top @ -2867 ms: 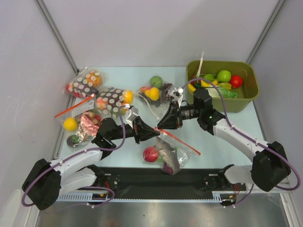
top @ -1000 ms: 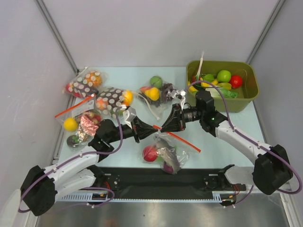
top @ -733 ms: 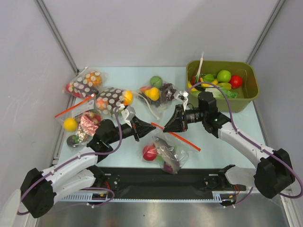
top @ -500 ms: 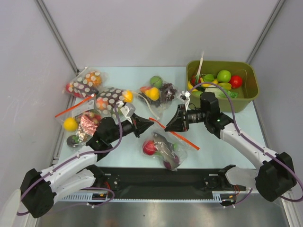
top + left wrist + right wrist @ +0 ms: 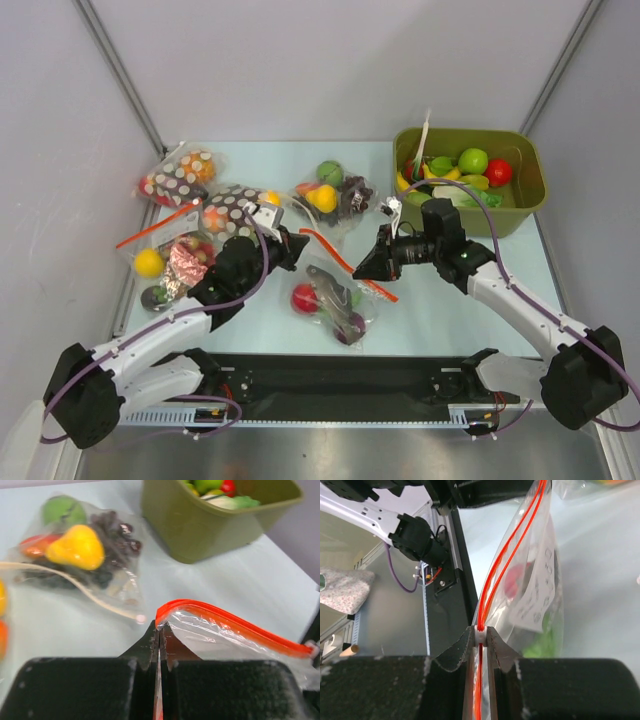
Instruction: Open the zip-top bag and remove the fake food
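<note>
Item one, my left end effector (image 5: pixel 290 243): jaws together, pinching the end of the red-orange zip strip (image 5: pixel 225 625) where it bends at the corner of the zip-top bag (image 5: pixel 338 300). I hold that corner so the mouth has an anchor to be pulled against. Item two, my right end effector (image 5: pixel 366 268): jaws clamped on a small white piece on the same strip, seen in the right wrist view (image 5: pixel 480 630), with two red tracks running away from it side by side. I judge this the opening pull, though I cannot tell whether the tracks have parted. Item three, the bag: mid-bench (image 5: pixel 450 310), between my two arms, its strip stretched between my tips and its body sagging below. Item four, the fake food (image 5: pixel 330 300): all inside the bag, red ball (image 5: pixel 304 298) at its left. Item five, bystanders: olive bin (image 5: pixel 530 212), bag with the white zip strip (image 5: pixel 330 195), dotted bags (image 5: pixel 235 210), none touched. Changes from the earlier top views: my tips then met nose to nose over the bag's mouth. Now they stand apart, my left one drawn back toward the dotted bags, and the bag has shifted left with it.
</note>
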Controlling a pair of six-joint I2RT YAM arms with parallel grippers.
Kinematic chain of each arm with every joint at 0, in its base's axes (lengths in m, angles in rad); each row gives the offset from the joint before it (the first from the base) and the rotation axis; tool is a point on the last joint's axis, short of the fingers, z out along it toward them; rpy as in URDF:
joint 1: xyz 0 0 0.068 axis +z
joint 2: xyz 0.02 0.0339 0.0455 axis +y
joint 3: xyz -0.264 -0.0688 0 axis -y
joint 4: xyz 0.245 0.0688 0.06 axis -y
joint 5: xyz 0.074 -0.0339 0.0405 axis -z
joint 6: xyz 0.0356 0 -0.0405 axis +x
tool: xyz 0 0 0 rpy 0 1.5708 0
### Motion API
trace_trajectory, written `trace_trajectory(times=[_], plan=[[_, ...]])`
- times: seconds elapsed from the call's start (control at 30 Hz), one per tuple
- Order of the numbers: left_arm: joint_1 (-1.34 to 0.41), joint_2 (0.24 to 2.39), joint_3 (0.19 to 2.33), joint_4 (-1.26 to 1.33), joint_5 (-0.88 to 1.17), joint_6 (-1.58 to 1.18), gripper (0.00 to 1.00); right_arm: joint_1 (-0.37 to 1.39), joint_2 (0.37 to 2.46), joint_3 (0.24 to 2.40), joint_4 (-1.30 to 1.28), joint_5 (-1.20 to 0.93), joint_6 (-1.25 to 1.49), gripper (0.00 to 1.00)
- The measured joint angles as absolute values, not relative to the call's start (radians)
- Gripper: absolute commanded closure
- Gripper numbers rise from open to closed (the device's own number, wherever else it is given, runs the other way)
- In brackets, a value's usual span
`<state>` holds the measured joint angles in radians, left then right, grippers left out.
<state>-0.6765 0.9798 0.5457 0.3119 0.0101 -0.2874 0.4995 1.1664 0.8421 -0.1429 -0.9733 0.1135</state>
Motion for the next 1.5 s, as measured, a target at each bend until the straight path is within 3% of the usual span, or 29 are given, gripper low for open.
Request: trace_trajectory(times=[0.43, 0.9, 1.0, 1.03, 1.13, 1.23, 1.5], plan=[[-0.659, 1.051, 0.597, 0.266, -0.299, -0.292, 1.00, 0.505, 1.094, 0.840, -0.236, -0.858, 0.096, 1.00], [-0.607, 1.138, 0.644, 0.272, -0.310, -0.331, 1.00, 0.598, 1.038, 0.793, -0.256, -0.699, 0.116, 1.00], [-0.590, 1.143, 0.621, 0.340, -0.224, -0.304, 1.00, 0.606, 1.031, 0.787, -0.273, -0.690, 0.123, 0.84], [-0.583, 1.143, 0.603, 0.380, -0.187, -0.290, 1.00, 0.608, 1.028, 0.787, -0.282, -0.690, 0.124, 0.72], [-0.564, 1.144, 0.548, 0.487, -0.035, -0.249, 1.00, 0.612, 1.017, 0.790, -0.318, -0.685, 0.122, 0.59], [-0.561, 1.151, 0.509, 0.568, 0.120, -0.226, 1.00, 0.612, 1.016, 0.810, -0.357, -0.669, 0.110, 0.51], [-0.561, 1.203, 0.503, 0.665, 0.410, -0.219, 1.00, 0.582, 1.013, 0.874, -0.364, -0.628, 0.102, 0.49]])
